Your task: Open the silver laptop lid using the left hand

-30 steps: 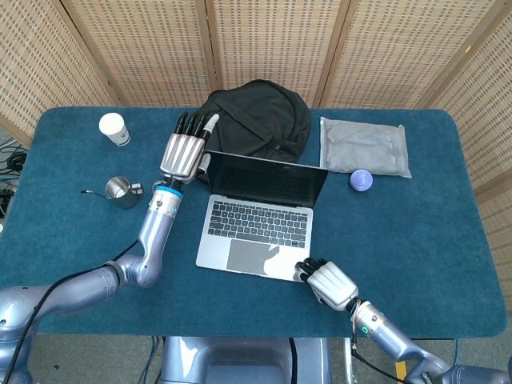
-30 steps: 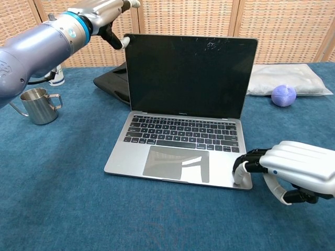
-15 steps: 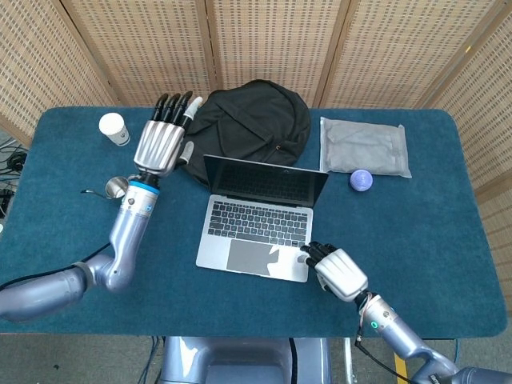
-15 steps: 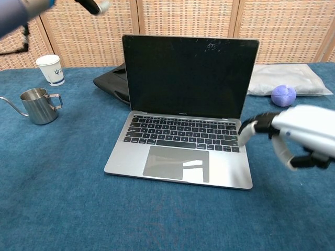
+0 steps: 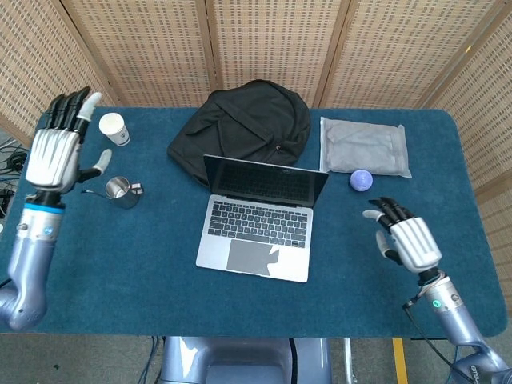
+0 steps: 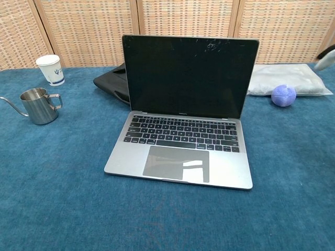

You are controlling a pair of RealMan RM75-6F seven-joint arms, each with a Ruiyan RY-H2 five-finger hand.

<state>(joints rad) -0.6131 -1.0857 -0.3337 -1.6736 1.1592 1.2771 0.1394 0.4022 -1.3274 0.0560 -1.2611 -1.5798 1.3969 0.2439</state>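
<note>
The silver laptop (image 5: 260, 224) sits mid-table on the blue cloth (image 5: 96, 264), its lid (image 6: 189, 76) already upright and the screen dark, so the task looks finished. The left hand (image 5: 58, 148) is raised over the table's far-left edge, fingers spread and grasping nothing; the right hand (image 5: 406, 240) hovers to the right of the laptop, also released and empty, well apart from it.

The likeliest trouble is on the left: a steel pitcher (image 5: 120, 192) and a paper cup (image 5: 114, 128) stand just beside the left hand, and a careless sweep inward could tip either one. On the right, a purple ball (image 5: 361, 179) lies against a grey pouch (image 5: 364, 146) and would roll if nudged. A black bag (image 5: 244, 120) crowds the space behind the lid, which may limit further tilt. The front of the table offers the most open room
</note>
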